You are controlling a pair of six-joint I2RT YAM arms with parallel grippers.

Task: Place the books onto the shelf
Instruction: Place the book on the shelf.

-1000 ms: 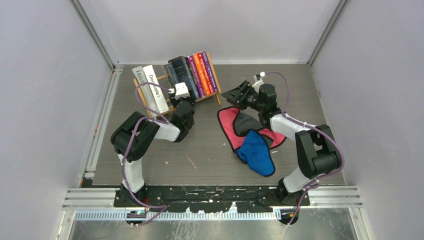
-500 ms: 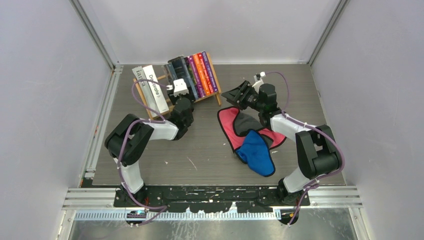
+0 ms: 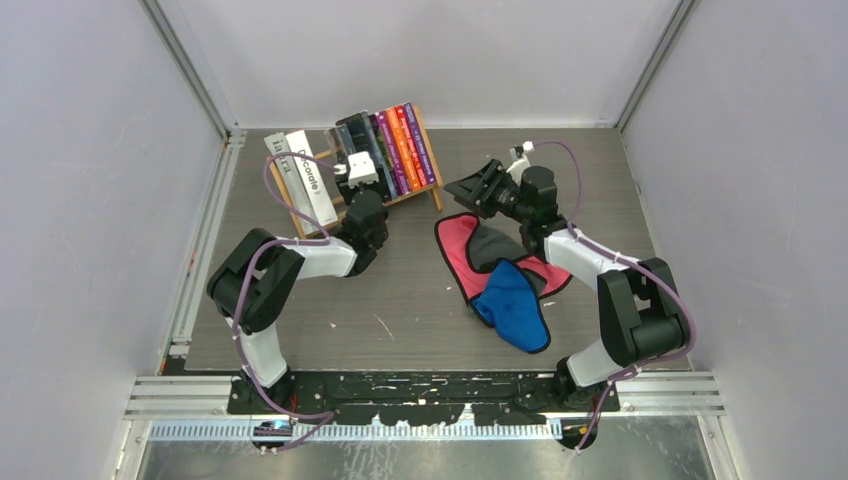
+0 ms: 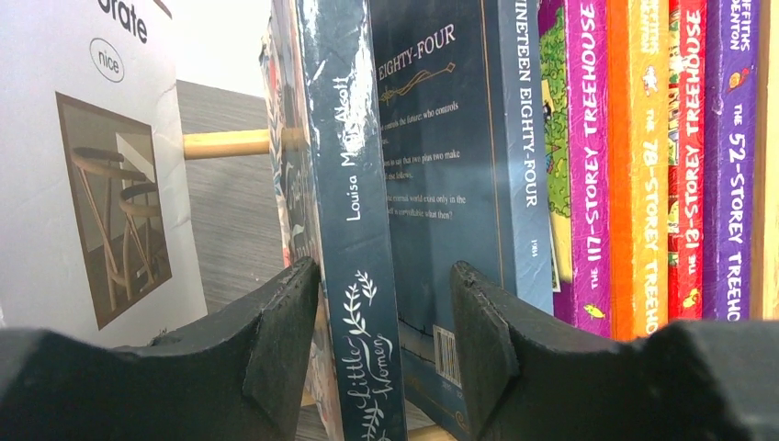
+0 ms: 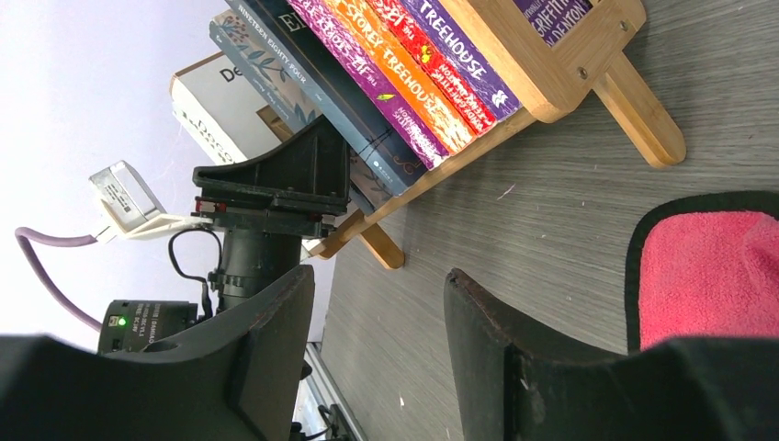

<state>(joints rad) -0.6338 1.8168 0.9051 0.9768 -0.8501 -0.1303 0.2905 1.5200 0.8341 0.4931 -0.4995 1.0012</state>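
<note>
left gripper (image 4: 384,276): jaws part-open, straddling Little Women (image 4: 354,230) spine, no clamp | books (image 3: 385,150) upright in shelf (image 5: 560,64), 11 o'clock on worktop (image 3: 400,300), Decorate (image 3: 310,185) leaning at 9 o'clock end | right gripper (image 5: 377,276): jaws part-open, empty, red cloth (image 5: 707,276) at 5 o'clock

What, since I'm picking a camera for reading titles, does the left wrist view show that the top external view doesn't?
Only left wrist: readable spines, with Little Women between the open fingers of the left gripper, beside Nineteen Eighty-Four. Only top external: the right gripper, the red cloth and blue cloth, the whole shelf. Both: the Decorate book and the Treehouse paperbacks.
</note>
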